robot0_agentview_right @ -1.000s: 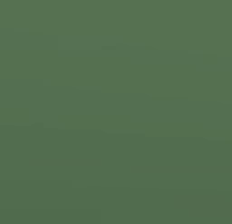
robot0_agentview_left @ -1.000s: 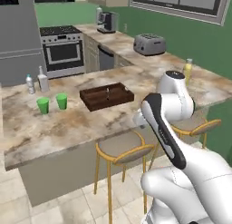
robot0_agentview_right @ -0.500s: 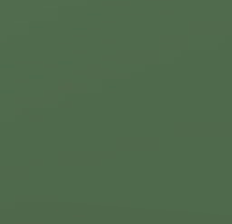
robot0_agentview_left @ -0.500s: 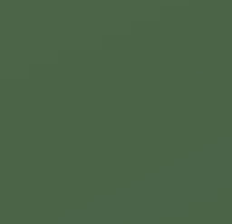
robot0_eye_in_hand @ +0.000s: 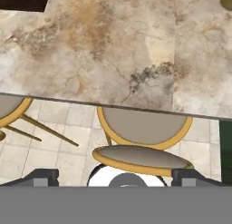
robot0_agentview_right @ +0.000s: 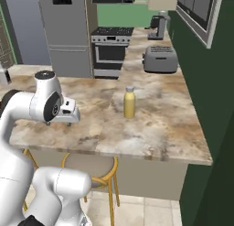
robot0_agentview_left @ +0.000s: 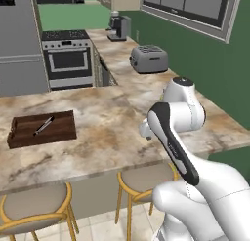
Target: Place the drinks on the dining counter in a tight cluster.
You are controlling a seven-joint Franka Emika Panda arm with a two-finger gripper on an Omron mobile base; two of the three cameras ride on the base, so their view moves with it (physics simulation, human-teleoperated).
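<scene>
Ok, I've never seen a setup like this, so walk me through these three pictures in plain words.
The machine is a white robot arm on a rolling base, in a computer-drawn kitchen. Two pictures come from cameras on the base, one behind the arm to its left and one to its right. The third comes from a camera on the hand, looking down past its two dark fingers. The fingers are spread wide and hold nothing. They hang over the edge of the stone counter, with a stool below. A yellow bottle stands upright on the counter. Also on it are a dark wooden tray and, further back, a toaster.
</scene>
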